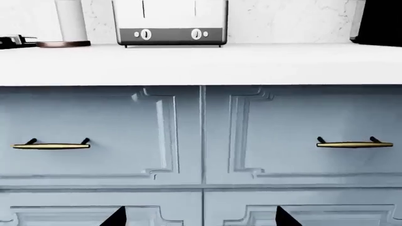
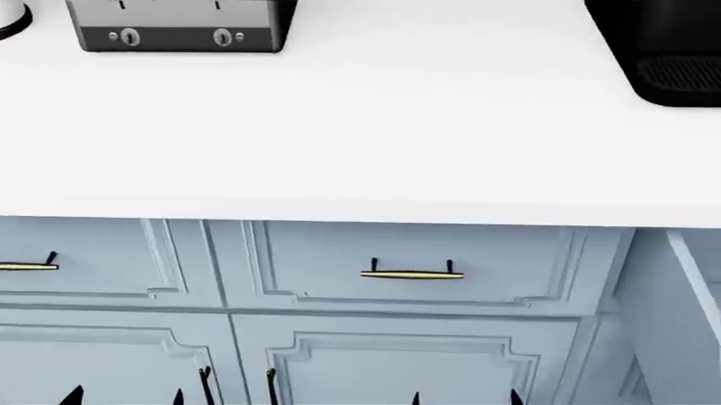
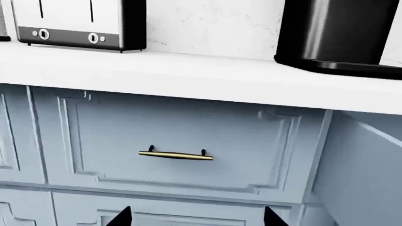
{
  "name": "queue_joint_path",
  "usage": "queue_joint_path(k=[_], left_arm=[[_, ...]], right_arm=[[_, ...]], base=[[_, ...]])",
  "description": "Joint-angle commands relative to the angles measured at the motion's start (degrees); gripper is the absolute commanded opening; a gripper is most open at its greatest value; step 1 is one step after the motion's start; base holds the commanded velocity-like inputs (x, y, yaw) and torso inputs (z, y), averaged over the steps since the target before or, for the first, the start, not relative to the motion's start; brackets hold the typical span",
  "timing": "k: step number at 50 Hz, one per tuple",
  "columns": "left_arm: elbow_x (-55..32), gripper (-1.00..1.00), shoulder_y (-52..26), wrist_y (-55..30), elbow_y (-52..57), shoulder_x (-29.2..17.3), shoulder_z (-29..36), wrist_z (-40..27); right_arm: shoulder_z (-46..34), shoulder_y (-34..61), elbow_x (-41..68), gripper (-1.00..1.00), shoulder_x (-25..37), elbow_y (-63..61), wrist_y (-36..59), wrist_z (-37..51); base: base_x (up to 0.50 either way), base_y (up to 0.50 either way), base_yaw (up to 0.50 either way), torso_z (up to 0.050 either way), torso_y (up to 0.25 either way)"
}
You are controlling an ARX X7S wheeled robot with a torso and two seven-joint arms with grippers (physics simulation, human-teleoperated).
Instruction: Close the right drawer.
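The right drawer stands pulled out at the right edge of the head view. Only its pale blue-grey side wall point(image 2: 663, 329) shows, and again in the right wrist view point(image 3: 361, 179). Its front and handle are out of view. My right gripper point(image 3: 196, 219) is open and empty, facing a closed drawer front left of the open drawer. Its tips show low in the head view point(image 2: 465, 398). My left gripper point(image 1: 199, 219) is open and empty, facing the seam between two closed drawer fronts. It also shows in the head view point(image 2: 124, 398).
The white countertop point(image 2: 360, 126) overhangs the cabinets. It carries a toaster point(image 2: 175, 25) and a black appliance point(image 2: 664, 46). Closed blue-grey drawer fronts have brass handles point(image 2: 411, 274) point(image 1: 355, 144) point(image 1: 50, 146). A white roll on a round base point(image 1: 66, 23) stands beside the toaster.
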Motion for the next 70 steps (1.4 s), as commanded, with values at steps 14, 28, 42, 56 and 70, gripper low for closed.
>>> queue_joint_path(k=[14, 28, 42, 56, 70], left_arm=[[-1.9, 1.0, 0.95, -2.75, 4.03, -2.09, 2.1, -2.53], [-1.85, 1.0, 0.59, 1.74, -0.54, -2.45, 3.65, -3.56], [-2.4, 1.0, 0.53, 1.64, -0.38, -3.2, 4.58, -4.39], [-3.39, 1.0, 0.32, 1.3, 0.13, -4.1, 5.13, -4.79], [-4.16, 1.0, 1.01, -3.38, 5.74, -5.17, 5.61, -6.28]], right_arm=[[-2.45, -1.1, 0.56, 1.0, 2.06, -1.28, -1.36, 2.24], [-1.33, -0.89, 6.69, 1.0, 2.28, -3.06, 3.96, 1.76], [-2.5, -1.1, 6.86, 1.0, 3.35, -3.58, 3.79, 2.25], [-3.28, -0.76, 7.57, 1.0, 3.8, -3.71, 4.2, 2.84], [-3.72, -1.26, 8.43, 1.0, 4.43, -3.94, 3.82, 3.27]], base=[[0.0, 0.5, 0.0, 0.0, 0.0], [-0.01, 0.32, -0.06, 0.0, 0.0], [-0.08, 0.0, -0.5, 0.0, 0.0], [-0.09, 0.01, -0.5, 0.0, 0.0], [-0.08, 0.02, -0.5, 0.0, 0.0]])
